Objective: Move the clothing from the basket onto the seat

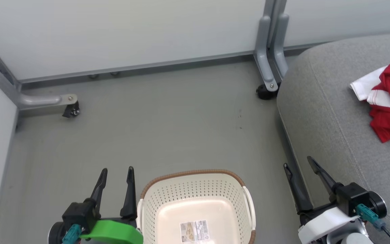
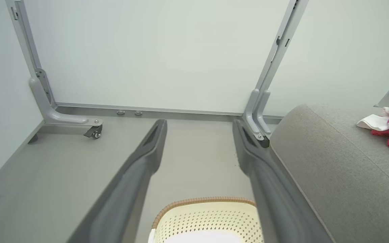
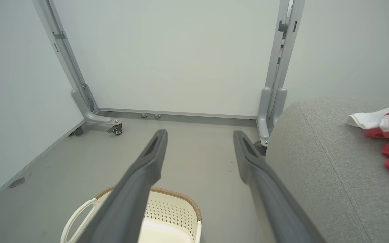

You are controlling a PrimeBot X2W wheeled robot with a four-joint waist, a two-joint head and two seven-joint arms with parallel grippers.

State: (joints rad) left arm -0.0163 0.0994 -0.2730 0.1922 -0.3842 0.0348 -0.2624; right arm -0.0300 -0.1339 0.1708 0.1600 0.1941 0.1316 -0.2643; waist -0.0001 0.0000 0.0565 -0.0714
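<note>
Clothing [image 1: 389, 101] is being shown lying on the seat [image 1: 320, 112], with the basket [image 1: 195, 189] empty.

The red and white garments are being supported in a loose heap on the grey cushion, well apart from the cream basket, which is being seen on the floor [image 1: 168, 128] between the two arms, with a paper label [image 1: 195, 231] and no fabric on its bare bottom. The left gripper [image 1: 117, 168] is being held just beside the basket's left wall, its jaws spread wide with nothing between them. The right gripper [image 1: 298, 162] is being held at the seat's front edge, jaws likewise parted and empty. Judged from this, the transfer is being treated as finished, and the fingers are being held clear of the fabric, probably so that nothing is being snagged or dragged off the cushion.
</note>
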